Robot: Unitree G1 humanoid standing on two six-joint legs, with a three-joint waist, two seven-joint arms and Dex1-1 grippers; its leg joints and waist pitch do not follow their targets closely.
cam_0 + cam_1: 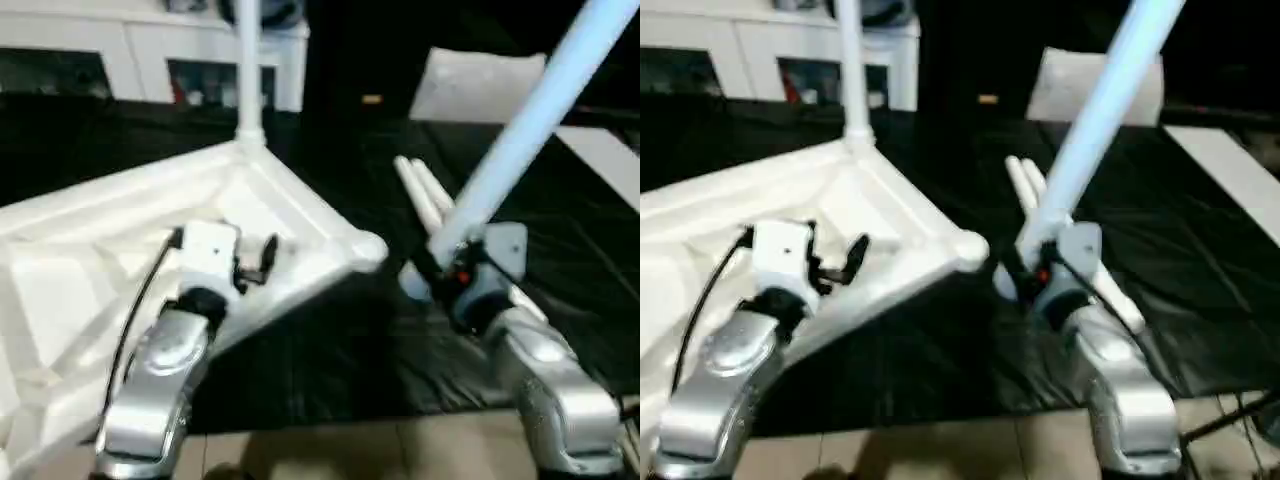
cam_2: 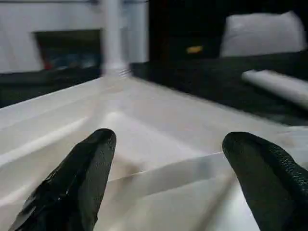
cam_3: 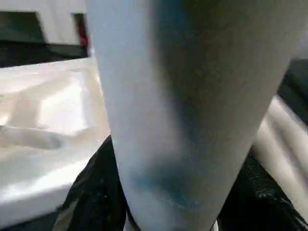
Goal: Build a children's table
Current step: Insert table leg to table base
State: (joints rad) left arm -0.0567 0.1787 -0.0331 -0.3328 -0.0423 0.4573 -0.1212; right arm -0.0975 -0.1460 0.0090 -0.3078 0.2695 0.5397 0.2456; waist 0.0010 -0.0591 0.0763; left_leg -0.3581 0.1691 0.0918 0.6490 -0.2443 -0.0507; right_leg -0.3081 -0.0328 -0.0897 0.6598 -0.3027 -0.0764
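The white tabletop (image 1: 120, 250) lies underside up on the black-covered table, ribs exposed, with one leg (image 1: 248, 70) standing upright in its far corner socket. The near corner socket (image 1: 368, 250) is empty. The right gripper (image 1: 440, 262) is clamped around a second leg (image 1: 540, 110), which slants up and away. Two spare legs (image 1: 425, 195) lie together just behind it. The left gripper (image 2: 168, 159) hangs over the tabletop, fingers (image 2: 79, 178) spread wide, holding nothing.
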